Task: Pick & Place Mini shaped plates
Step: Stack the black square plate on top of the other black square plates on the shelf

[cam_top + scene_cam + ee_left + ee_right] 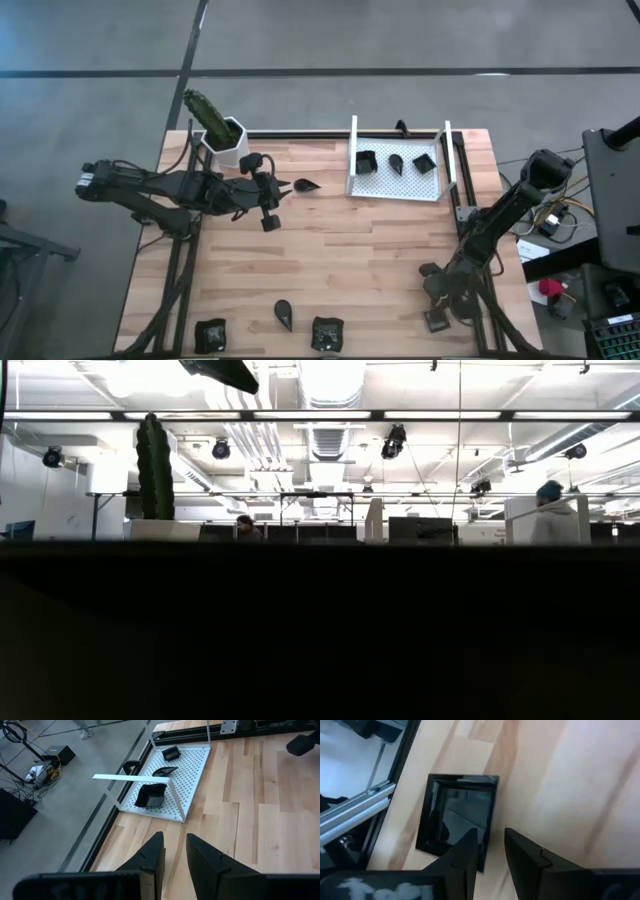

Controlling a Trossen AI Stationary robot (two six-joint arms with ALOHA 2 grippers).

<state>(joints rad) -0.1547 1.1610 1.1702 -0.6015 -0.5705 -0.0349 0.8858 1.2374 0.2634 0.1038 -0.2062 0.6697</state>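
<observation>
Several mini shaped plates, small, dark and glossy, show in the high view. Three lie in the white tray (397, 185) at the far right, a teardrop one (305, 185) lies near my left gripper (270, 205), and three (285, 315) lie along the near edge. At the near right corner lies a square plate (452, 817). My right gripper (490, 840) is open over it, slanting down, one finger over the plate's hollow and one outside its rim (489, 827). My left gripper (172, 845) hangs open above the table, holding nothing. My right gripper has the square plate's rim (489, 827) between its open fingers, coming from above at a slant. Whether a finger touches the plate, I cannot tell. The plate lies flat on the table.
A white hexagonal pot with a green cactus (225, 135) stands at the far left, just behind the left arm. The tray has upright white side walls (353, 150). Black rails (355, 815) run along the table's right edge beside the square plate. Bare wood lies mid-table.
</observation>
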